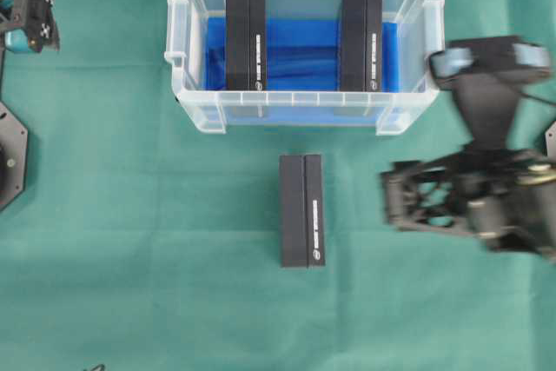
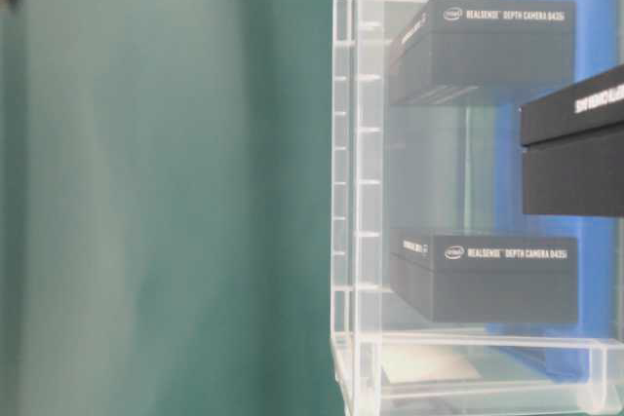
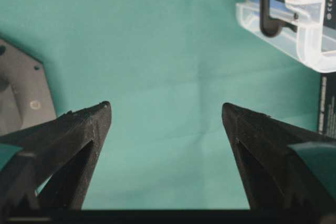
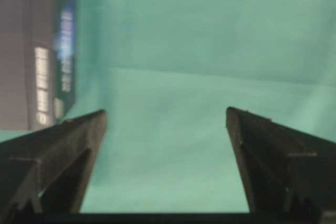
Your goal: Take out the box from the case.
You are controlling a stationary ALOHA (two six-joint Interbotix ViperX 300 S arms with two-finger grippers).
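The case (image 1: 187, 32), a clear plastic bin with a blue floor, stands at the back middle of the green cloth. Two black boxes stand inside it, one on the left (image 1: 246, 41) and one on the right (image 1: 360, 41). Another black box (image 1: 301, 210) lies flat on the cloth in front of the case. My right gripper (image 1: 388, 200), blurred, sits to the right of that box with its jaws open and empty (image 4: 165, 116); the box (image 4: 37, 51) shows at that view's upper left. My left gripper (image 1: 35, 19) is at the far left back, open and empty (image 3: 167, 111).
The table-level view shows the case wall (image 2: 356, 192) with both inner boxes (image 2: 487, 51) (image 2: 487, 275) behind it. A black mount plate (image 1: 10, 158) sits at the left edge. A case corner (image 3: 294, 30) shows at the left wrist view's upper right.
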